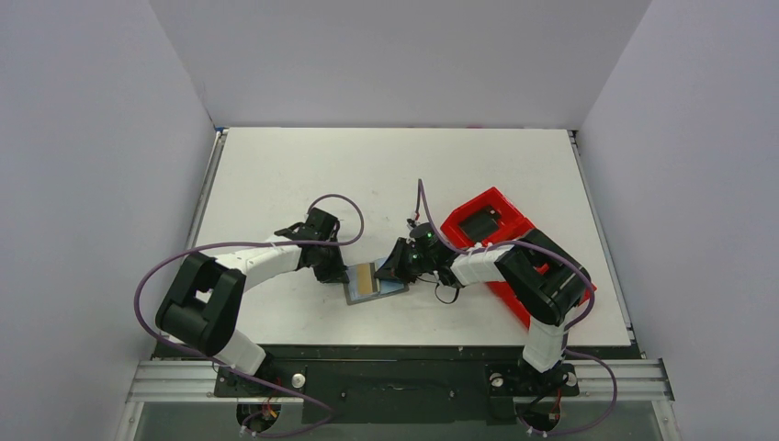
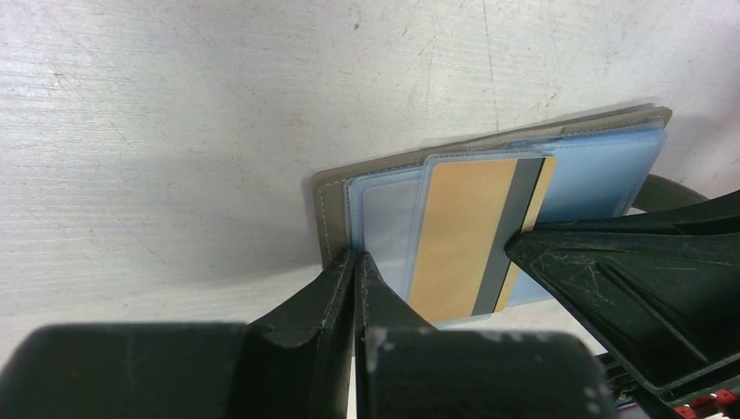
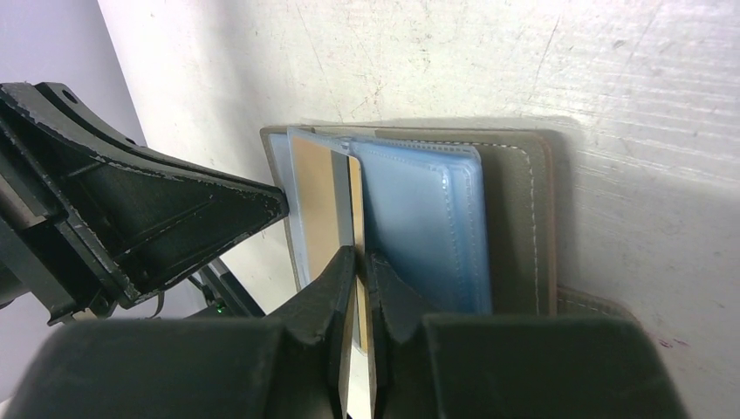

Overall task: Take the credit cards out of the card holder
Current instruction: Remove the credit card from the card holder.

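From the top view I see the card holder [image 1: 393, 288] lying open on the tabletop [image 1: 386, 175], toward 6 o'clock from its centre. The red tray [image 1: 491, 195] is at 2 o'clock from it. Only the wrist views show the grips. My left end effector [image 2: 356, 262] is closed on the holder's grey edge, at its 9 o'clock side. My right end effector [image 3: 360, 258] is pinched onto the orange credit card [image 3: 316, 196], which lies mostly inside a clear pocket.
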Robot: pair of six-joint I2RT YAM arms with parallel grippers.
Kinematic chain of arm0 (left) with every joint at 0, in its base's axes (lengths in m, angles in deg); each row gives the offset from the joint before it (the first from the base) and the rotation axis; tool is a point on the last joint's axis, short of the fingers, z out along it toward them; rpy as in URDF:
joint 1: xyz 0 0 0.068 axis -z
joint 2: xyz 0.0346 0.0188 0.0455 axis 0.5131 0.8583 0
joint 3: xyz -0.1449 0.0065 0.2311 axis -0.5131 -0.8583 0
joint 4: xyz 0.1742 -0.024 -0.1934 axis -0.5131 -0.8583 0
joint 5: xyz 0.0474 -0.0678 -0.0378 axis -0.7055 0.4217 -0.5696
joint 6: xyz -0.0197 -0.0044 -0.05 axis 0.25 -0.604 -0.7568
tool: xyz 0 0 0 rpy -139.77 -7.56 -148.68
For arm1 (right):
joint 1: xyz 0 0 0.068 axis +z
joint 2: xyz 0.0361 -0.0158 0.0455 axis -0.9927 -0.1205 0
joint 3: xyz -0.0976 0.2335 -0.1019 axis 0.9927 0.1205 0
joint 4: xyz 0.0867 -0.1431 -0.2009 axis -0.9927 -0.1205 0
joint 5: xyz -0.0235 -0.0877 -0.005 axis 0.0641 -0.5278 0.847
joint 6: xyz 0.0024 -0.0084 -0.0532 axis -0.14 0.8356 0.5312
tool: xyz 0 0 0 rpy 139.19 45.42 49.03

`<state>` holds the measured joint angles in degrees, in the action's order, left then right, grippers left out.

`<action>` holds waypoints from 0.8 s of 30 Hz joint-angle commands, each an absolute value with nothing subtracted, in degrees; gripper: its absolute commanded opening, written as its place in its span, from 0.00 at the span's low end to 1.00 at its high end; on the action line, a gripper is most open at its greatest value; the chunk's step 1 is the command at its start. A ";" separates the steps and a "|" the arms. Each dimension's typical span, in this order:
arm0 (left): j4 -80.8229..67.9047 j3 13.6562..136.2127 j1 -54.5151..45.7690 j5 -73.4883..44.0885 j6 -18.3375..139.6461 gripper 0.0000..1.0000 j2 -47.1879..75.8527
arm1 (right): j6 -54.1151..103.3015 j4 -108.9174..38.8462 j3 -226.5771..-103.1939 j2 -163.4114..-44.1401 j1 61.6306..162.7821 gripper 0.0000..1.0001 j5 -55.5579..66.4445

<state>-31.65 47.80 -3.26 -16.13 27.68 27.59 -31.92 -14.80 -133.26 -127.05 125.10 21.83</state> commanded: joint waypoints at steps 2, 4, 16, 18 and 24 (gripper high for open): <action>-33.68 47.50 -3.54 -18.22 29.16 0.00 29.87 | -30.79 -15.14 -132.23 -124.89 124.51 0.08 20.04; -33.62 47.62 -3.54 -18.23 29.17 0.00 29.97 | -31.22 -13.98 -132.27 -125.14 124.58 0.12 20.57; -33.48 47.73 -3.54 -18.01 29.25 0.00 30.17 | -33.04 -11.32 -132.77 -127.19 125.52 0.14 21.52; -33.63 47.75 -3.54 -17.93 29.26 0.00 30.16 | -33.17 -11.29 -132.91 -127.27 125.75 0.13 21.58; -33.83 47.90 -3.54 -17.96 29.27 0.00 30.22 | -33.13 -11.42 -132.68 -126.65 125.47 0.06 21.54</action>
<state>-31.70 48.11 -3.34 -15.85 27.90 27.94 -33.21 -13.86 -133.24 -127.25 125.45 21.88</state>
